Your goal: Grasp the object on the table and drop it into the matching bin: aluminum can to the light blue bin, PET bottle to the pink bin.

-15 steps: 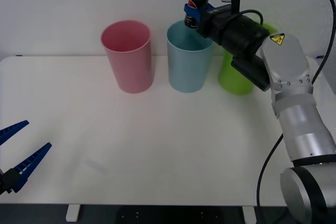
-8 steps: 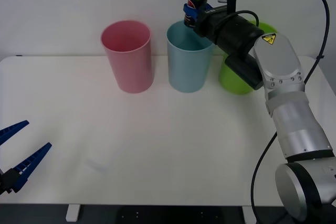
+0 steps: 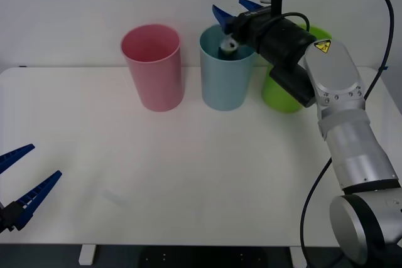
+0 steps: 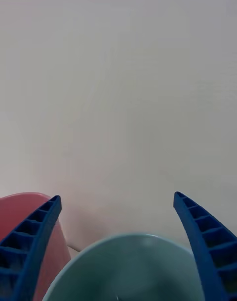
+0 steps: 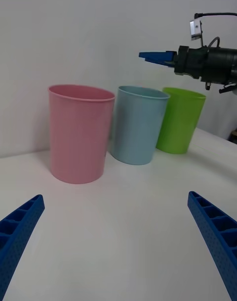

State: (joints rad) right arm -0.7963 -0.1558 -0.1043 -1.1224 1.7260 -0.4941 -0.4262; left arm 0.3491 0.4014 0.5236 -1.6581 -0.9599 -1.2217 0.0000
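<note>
With its 2 fingers spread wide and holding nothing, the right gripper hangs above the light blue bin, the aluminum can lies tilted inside the bin's mouth, and the left gripper waits open at the table's near-left edge.

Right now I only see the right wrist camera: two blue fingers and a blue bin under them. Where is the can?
Observer: The can is in the mouth of the blue bin, tilted. It sits below the open right fingers, not touching them.
Operator: Is there a bin I can't see?
Observer: Yes, a green bin stands beside the blue one, on the side away from the pink bin.
Operator: And my other arm?
Observer: The left fingers are open, high over the table at its near left corner, far from the bins.
</note>
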